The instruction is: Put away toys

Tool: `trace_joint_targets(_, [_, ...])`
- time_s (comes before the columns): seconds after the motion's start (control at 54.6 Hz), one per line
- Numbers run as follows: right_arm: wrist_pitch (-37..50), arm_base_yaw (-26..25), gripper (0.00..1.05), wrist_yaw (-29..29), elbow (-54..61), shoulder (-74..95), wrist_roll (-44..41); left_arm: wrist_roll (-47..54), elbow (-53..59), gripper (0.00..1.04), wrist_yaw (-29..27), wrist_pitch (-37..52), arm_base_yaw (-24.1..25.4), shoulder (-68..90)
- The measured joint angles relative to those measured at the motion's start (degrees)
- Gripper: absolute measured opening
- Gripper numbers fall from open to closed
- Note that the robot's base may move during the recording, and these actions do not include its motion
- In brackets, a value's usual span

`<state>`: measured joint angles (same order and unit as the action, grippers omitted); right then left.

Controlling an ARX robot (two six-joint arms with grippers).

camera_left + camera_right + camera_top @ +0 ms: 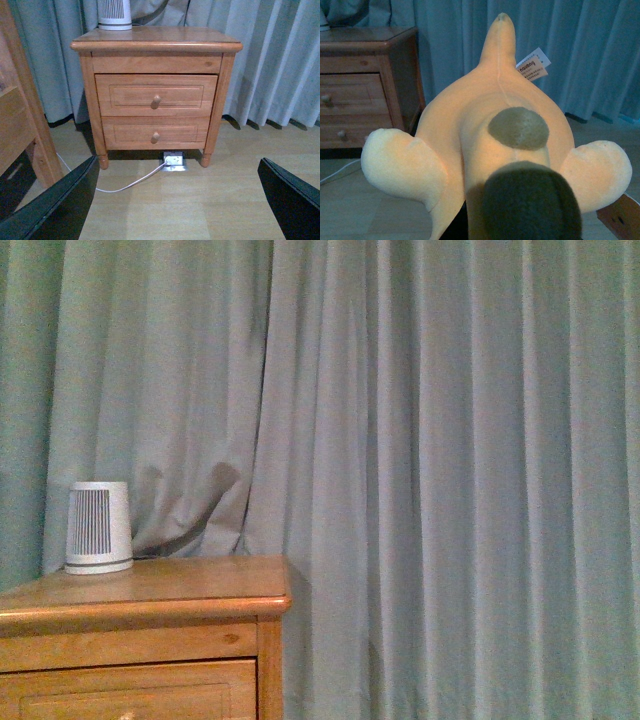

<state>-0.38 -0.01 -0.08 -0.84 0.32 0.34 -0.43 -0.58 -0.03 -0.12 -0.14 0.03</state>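
Observation:
The orange-yellow plush toy [485,125] fills the right wrist view, with pale rounded limbs at both sides, two dark round patches and a white tag [534,65] near its pointed far end. My right gripper is shut on the plush toy, and its fingers are hidden under the fabric. The toy is held above the floor, near the wooden nightstand [360,55]. My left gripper [175,210] is open and empty, with its black fingers [55,205] wide apart low over the floor, facing the nightstand [155,45]. Neither arm shows in the front view.
The nightstand [140,590] has two shut drawers with round knobs [156,101], and a white ribbed device [98,527] stands on top. A floor socket [173,161] with a white cable lies under it. A wooden frame [20,115] stands beside it and grey curtains [450,460] hang behind.

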Motion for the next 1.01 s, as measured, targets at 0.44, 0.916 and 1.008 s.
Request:
trace_joint_targets(0.44, [0.0, 0.1, 0.07, -0.6, 0.0, 0.0, 0.0, 0.0, 0.0, 0.98, -0.2, 0.0, 0.1, 0.1])
trace_joint_targets(0.916, [0.0, 0.0, 0.07, 0.0, 0.0, 0.0, 0.0, 0.0, 0.0, 0.98, 0.0, 0.0, 0.1, 0.1])
trace_joint_targets(1.008, [0.0, 0.0, 0.07, 0.0, 0.0, 0.0, 0.0, 0.0, 0.0, 0.98, 0.0, 0.0, 0.0, 0.1])
